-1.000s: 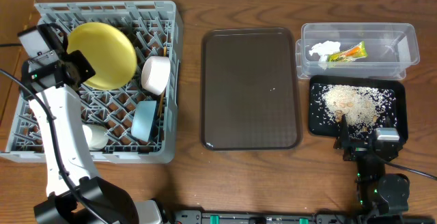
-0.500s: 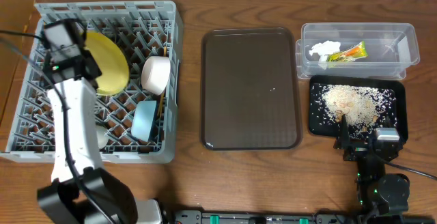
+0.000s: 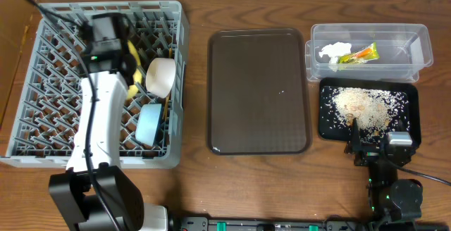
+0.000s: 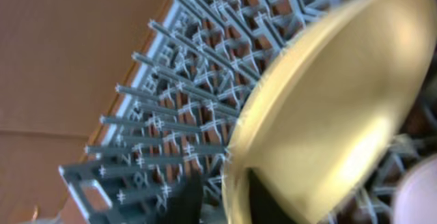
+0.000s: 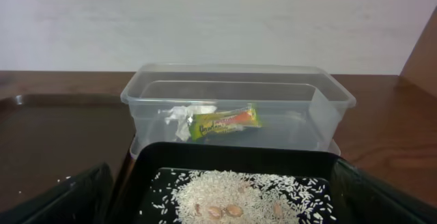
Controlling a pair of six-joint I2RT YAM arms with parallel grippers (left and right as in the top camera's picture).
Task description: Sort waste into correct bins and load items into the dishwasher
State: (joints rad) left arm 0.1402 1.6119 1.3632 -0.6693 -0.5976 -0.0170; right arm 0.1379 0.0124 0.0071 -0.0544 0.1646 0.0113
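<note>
Rack (image 3: 42, 83) is filling the table's (image 3: 197, 182) left side, a bare strip lying between its right wall and the brown tray (image 3: 258, 90). Inside, the plate (image 4: 328, 101) is standing on edge among pegs, the left end effector (image 4: 222, 193) pinching its rim. The right end effector (image 5: 218, 207) is hanging spread at the black tray's (image 5: 232, 149) near edge.

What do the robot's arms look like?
The left arm is a long white tube with black joints, a black head and thin black cables. The right arm is mostly black with a silver block and tiny green lights. Its fingers are dark.
</note>
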